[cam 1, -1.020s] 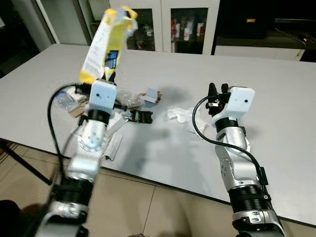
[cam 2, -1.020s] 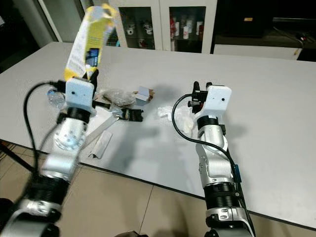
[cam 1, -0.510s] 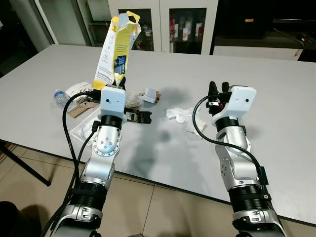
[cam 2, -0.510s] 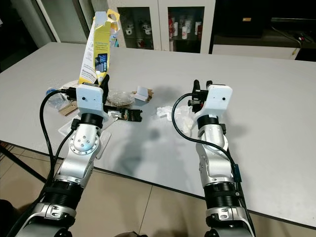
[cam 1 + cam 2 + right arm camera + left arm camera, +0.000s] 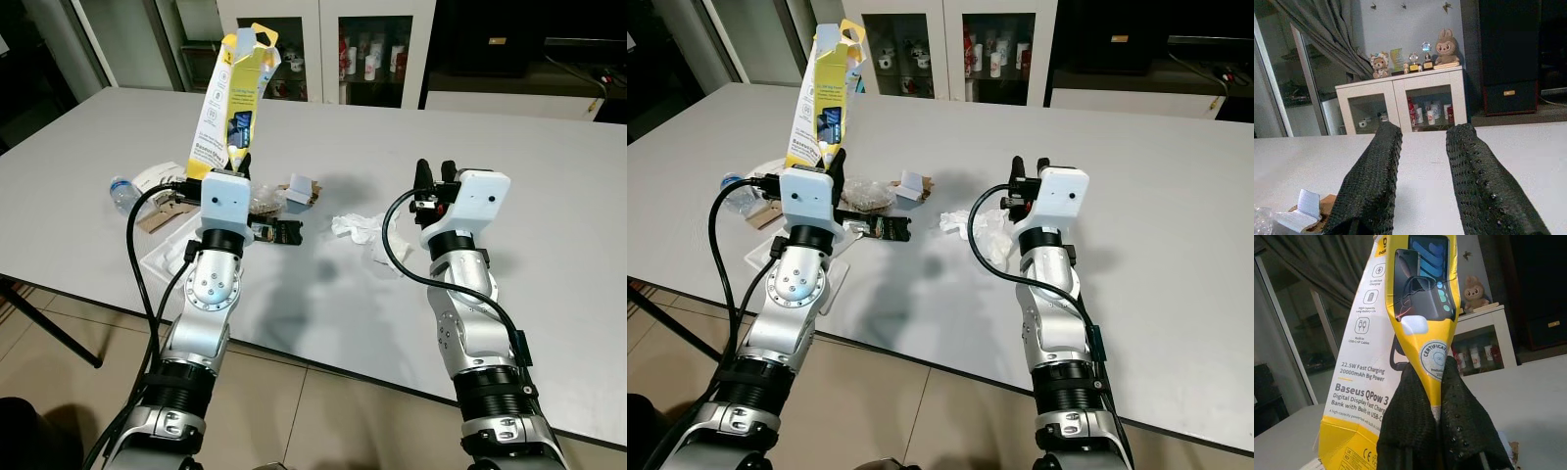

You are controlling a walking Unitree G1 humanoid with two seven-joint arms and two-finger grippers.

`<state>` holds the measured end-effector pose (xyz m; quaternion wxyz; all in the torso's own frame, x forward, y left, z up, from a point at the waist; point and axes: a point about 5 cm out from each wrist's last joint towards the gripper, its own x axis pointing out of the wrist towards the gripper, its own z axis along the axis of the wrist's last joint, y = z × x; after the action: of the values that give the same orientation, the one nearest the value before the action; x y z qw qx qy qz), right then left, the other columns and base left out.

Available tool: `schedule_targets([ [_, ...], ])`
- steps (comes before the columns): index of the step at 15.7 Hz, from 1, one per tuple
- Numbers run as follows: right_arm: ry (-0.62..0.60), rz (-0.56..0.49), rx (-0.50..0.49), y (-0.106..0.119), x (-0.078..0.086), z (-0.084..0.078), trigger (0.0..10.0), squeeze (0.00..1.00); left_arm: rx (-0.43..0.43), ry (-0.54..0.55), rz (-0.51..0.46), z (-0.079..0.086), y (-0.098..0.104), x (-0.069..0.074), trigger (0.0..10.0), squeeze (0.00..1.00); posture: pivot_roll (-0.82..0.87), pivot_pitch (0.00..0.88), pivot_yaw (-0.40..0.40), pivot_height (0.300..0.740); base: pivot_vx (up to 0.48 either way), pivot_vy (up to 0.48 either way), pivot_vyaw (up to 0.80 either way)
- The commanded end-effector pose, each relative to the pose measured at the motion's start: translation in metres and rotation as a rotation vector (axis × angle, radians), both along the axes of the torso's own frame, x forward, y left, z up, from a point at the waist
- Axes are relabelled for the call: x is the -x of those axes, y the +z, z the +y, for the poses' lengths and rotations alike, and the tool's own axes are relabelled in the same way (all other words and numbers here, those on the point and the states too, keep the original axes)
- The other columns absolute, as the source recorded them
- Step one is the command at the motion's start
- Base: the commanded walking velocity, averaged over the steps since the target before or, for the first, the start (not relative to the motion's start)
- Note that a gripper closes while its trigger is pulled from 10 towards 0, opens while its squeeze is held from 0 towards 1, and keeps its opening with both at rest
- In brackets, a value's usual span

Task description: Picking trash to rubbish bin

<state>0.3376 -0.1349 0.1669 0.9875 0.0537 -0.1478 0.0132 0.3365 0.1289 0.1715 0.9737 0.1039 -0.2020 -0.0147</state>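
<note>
A yellow and white power-bank box [image 5: 232,101] stands upright above the table, pinched at its lower edge by my left gripper [image 5: 237,160], which is shut on it. The left wrist view has the box [image 5: 1400,333] between the two black fingers [image 5: 1449,431]. My right gripper [image 5: 432,178] is raised over the table's right middle, open and holding nothing; its fingers [image 5: 1376,186] show a gap in the right wrist view. Crumpled white tissue [image 5: 359,229] lies just left of the right arm. More trash sits behind the left arm: a clear wrapper [image 5: 263,200], a small cardboard piece [image 5: 300,189] and a dark packet [image 5: 277,231].
The large grey table [image 5: 549,186] has its near edge running below both arms, with tiled floor [image 5: 323,411] beneath. A plastic bottle [image 5: 121,191] and white papers [image 5: 167,257] lie at the left. Glass-door cabinets [image 5: 323,49] stand behind the table.
My left arm swung back in from the left and straightened, bringing the box upright and slightly right. Over the last half second nothing much moved. The right arm stayed still.
</note>
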Motion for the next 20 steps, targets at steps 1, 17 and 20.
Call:
schedule_targets([
  [1, 0.006, -0.025, -0.011, 0.006, 0.0, 0.002, 10.0, 0.0, 0.004, -0.002, -0.001, 0.001, 0.001, -0.001, 10.0, 0.0, 0.0, 0.0, 0.112, 0.74, 0.0, 0.0, 0.0],
  [17, 0.012, -0.017, -0.006, 0.005, 0.0, 0.003, 10.0, 0.0, 0.007, -0.016, -0.021, -0.002, 0.012, -0.002, 10.0, 0.0, 0.01, 0.0, 0.106, 0.74, 0.0, 0.233, 0.0],
  [20, 0.011, -0.016, -0.007, 0.006, 0.0, 0.003, 10.0, 0.0, 0.008, -0.017, -0.019, -0.001, 0.013, -0.003, 10.0, 0.0, 0.01, 0.0, 0.108, 0.74, 0.0, 0.313, 0.0],
])
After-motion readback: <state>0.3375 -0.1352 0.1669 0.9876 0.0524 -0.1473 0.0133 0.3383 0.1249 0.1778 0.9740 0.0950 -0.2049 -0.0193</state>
